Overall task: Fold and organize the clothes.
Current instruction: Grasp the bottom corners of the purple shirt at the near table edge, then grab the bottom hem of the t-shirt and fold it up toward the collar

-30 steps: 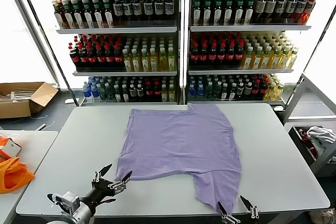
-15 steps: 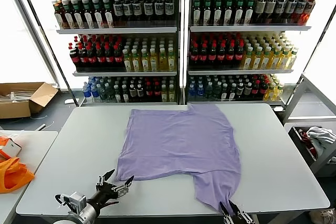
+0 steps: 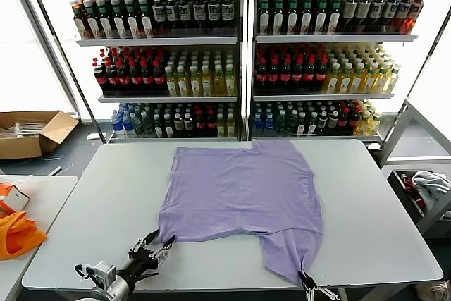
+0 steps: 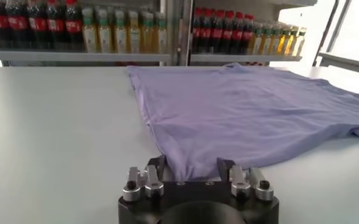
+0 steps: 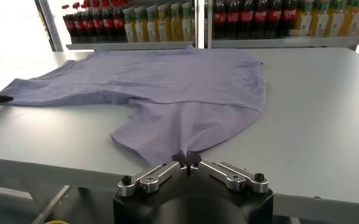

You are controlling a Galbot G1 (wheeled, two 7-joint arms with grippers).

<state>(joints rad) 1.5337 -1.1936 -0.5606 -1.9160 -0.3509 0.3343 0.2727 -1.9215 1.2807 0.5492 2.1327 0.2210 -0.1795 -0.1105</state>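
Observation:
The lavender T-shirt (image 3: 243, 188) lies spread flat on the grey table (image 3: 91, 195), plain side up. At the near left corner of the shirt my left gripper (image 3: 160, 243) stands low over the table. In the left wrist view (image 4: 191, 171) its fingers (image 4: 157, 165) are still apart, with that corner of the shirt (image 4: 246, 109) lying slightly bunched between them. My right gripper (image 3: 308, 281) is at the table's front edge. It is shut on the tip of the flap of the shirt (image 5: 167, 85) that reaches nearest me; the right wrist view shows its fingertips (image 5: 188, 161) meeting on the cloth.
Shelves of bottled drinks (image 3: 239, 54) fill the wall behind the table. An orange bag (image 3: 17, 234) lies on a side table at the left, with a cardboard box (image 3: 32, 132) on the floor beyond. A bin with cloths (image 3: 423, 188) stands at the right.
My right gripper closed on the near flap of the shirt. My left gripper came down onto the shirt's near left corner, and its fingers have narrowed around it.

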